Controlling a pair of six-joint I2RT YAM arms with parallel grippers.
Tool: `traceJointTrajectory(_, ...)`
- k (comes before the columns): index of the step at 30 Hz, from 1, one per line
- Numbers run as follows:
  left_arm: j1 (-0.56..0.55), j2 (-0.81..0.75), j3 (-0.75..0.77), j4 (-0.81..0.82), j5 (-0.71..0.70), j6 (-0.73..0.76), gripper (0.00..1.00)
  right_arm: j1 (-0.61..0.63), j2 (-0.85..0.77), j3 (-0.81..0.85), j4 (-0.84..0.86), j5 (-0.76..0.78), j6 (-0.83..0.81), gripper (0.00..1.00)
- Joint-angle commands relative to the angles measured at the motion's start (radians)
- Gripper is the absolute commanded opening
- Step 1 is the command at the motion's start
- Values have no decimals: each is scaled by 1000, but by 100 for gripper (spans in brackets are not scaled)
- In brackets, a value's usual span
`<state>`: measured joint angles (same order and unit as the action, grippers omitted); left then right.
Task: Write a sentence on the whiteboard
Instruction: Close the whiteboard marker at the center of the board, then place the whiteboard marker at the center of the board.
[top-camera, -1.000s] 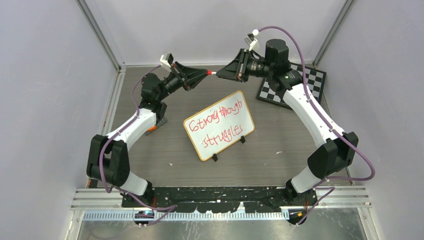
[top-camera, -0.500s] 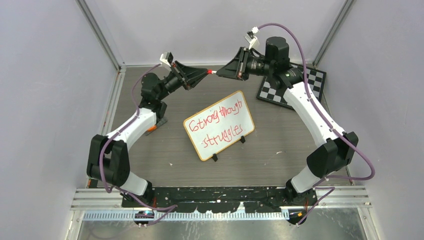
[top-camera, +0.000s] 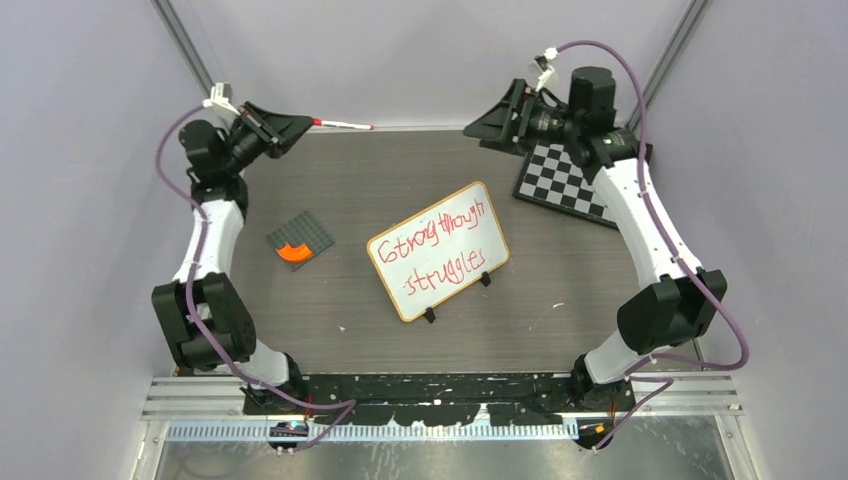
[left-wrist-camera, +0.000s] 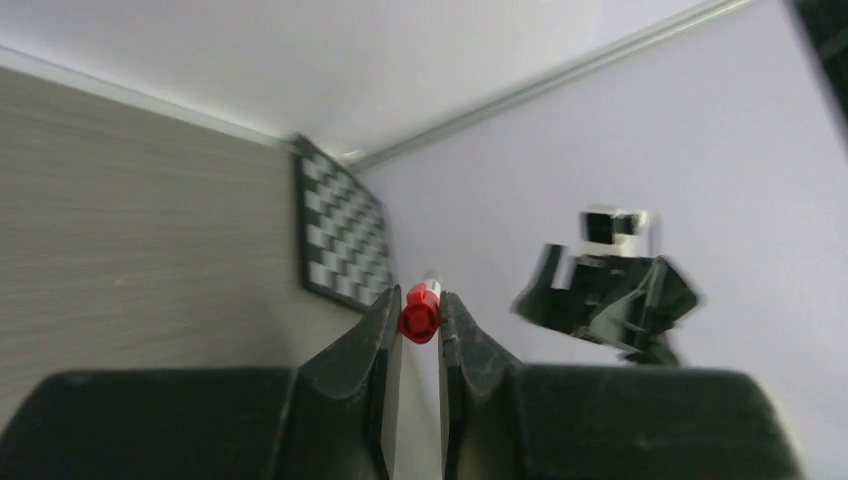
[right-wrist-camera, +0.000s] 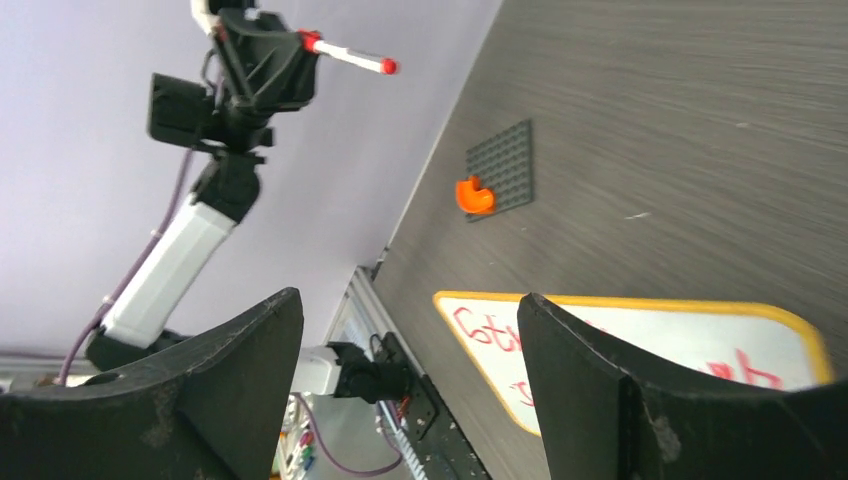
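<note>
Left gripper: clamped on slim white-and-red marker, aloft.
Right gripper: jaws wide apart, empty.
Small orange-rimmed white whiteboard: centre of grey wood-grain table.
Red handwritten sentence: on that board.

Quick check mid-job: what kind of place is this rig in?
Probably a lab robot cell, not a home: plain wall panels set in aluminium framing, a bare wood-grain table, and a checkered board like a calibration target.
</note>
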<state>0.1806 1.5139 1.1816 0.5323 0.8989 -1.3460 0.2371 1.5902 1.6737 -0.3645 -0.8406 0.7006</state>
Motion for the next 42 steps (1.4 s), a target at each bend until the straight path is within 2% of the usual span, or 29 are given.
traceJointTrajectory(1,53,-87,190,-651,20,696,0,-59,-77,68,-208,0,-206,84)
traceJointTrajectory(3,50,-94,300,-963,-73,1025,0,-77,-71,94,-335,10,-315,84)
traceJointTrajectory(6,55,-98,374,-1199,-184,1313,0,-108,-73,82,-434,10,-404,85)
traceJointTrajectory(10,55,-109,383,-1417,-223,1557,0,-132,-89,34,-495,-3,-478,85)
traceJointTrajectory(17,26,-65,410,-1847,-292,1868,0,-145,-124,-43,-537,19,-558,85)
traceJointTrajectory(21,-14,-30,381,-1971,-354,1931,0,-149,-134,-87,-562,49,-591,85)
traceJointTrajectory(27,-134,80,298,-2000,-453,1932,0,-162,-176,-142,-556,65,-616,86)
traceJointTrajectory(34,-256,293,329,-1955,-519,1864,0,-202,-195,-172,-556,67,-624,87)
traceJointTrajectory(39,-278,391,317,-1844,-593,1824,1,-223,-214,-201,-554,61,-633,87)
traceJointTrajectory(42,-285,422,298,-1777,-613,1795,5,-260,-220,-211,-556,59,-636,87)
